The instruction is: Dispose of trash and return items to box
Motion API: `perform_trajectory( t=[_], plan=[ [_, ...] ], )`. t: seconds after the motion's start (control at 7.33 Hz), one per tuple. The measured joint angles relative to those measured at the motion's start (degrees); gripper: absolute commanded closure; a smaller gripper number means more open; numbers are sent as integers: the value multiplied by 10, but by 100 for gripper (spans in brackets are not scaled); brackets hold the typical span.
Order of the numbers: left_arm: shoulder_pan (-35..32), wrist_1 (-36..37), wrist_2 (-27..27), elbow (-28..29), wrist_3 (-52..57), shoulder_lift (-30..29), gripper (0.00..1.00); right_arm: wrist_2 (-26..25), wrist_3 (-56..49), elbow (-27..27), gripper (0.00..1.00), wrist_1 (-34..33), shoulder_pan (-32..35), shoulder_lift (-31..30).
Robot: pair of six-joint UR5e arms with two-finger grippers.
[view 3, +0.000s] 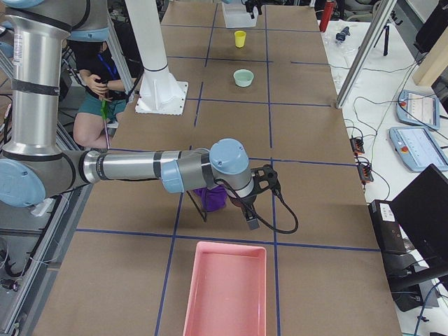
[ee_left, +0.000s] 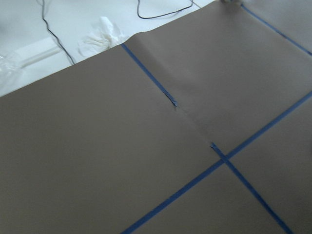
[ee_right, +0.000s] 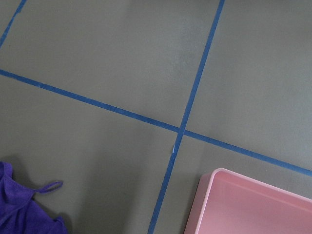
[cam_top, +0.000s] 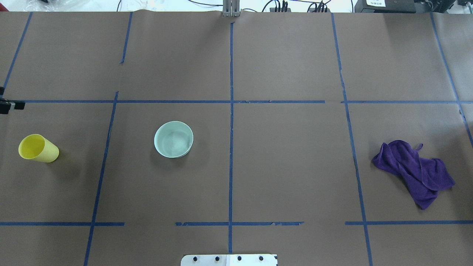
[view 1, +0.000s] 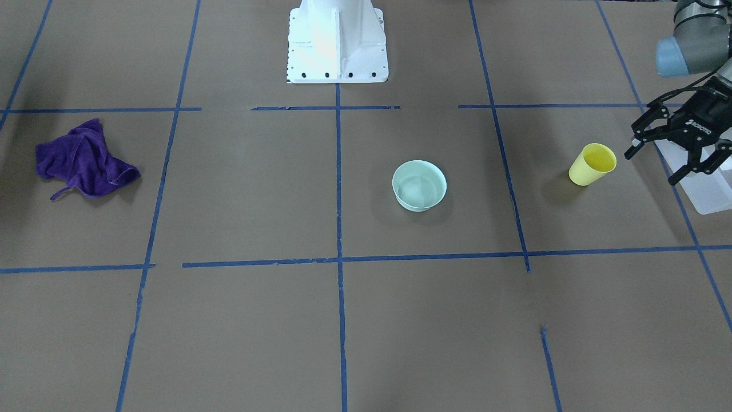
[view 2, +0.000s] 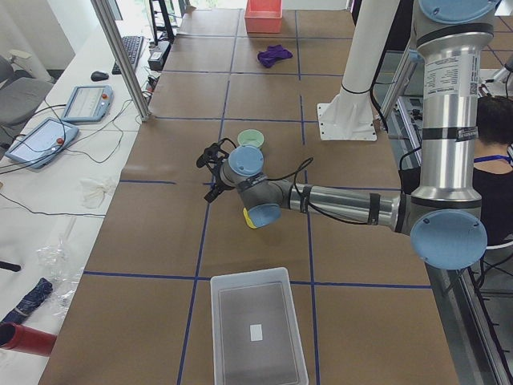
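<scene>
The yellow cup (view 1: 593, 164) stands upright on the brown table; it also shows in the overhead view (cam_top: 38, 148). The mint-green bowl (view 1: 419, 185) stands upright near the middle (cam_top: 173, 139). My left gripper (view 1: 652, 167) is open and empty, hovering just beside the cup and above a corner of the frosted-white box (view 1: 709, 194). The whole box (view 2: 256, 325) is empty apart from a small label. My right gripper (view 3: 250, 218) hangs over the table beside the purple cloth (view 3: 213, 198); it is wide open.
A purple cloth (view 1: 83, 160) lies crumpled at the far end. A pink tray (view 3: 225, 287) sits beyond it (ee_right: 253, 204). The white robot base (view 1: 337, 46) stands at the table's back edge. Crumpled white paper (ee_left: 102, 41) lies off the table's side.
</scene>
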Motion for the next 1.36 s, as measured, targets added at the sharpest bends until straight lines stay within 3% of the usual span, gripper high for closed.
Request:
perform_trajectory(
  t=[0.14, 0.27, 0.55, 0.68, 0.82, 0.95, 1.36],
  plan=[
    [41, -13, 78, -1, -35, 25, 20, 3, 0, 0, 0, 1, 0, -2],
    [76, -19, 131, -2, -69, 42, 30, 7, 0, -1, 0, 1, 0, -2],
    [124, -23, 162, -2, -115, 63, 31, 10, 0, -1, 0, 1, 0, -4],
    [139, -23, 165, -2, -122, 70, 37, 11, 0, -1, 0, 1, 0, -5],
    [150, -24, 166, -1, -124, 75, 93, 11, 0, -1, 0, 1, 0, -5],
    [158, -24, 167, -1, -124, 80, 100, 11, 0, -1, 0, 1, 0, -6],
    [161, -23, 161, -8, -86, 84, 100, 11, -1, -1, 0, 1, 1, -6]
  ],
)
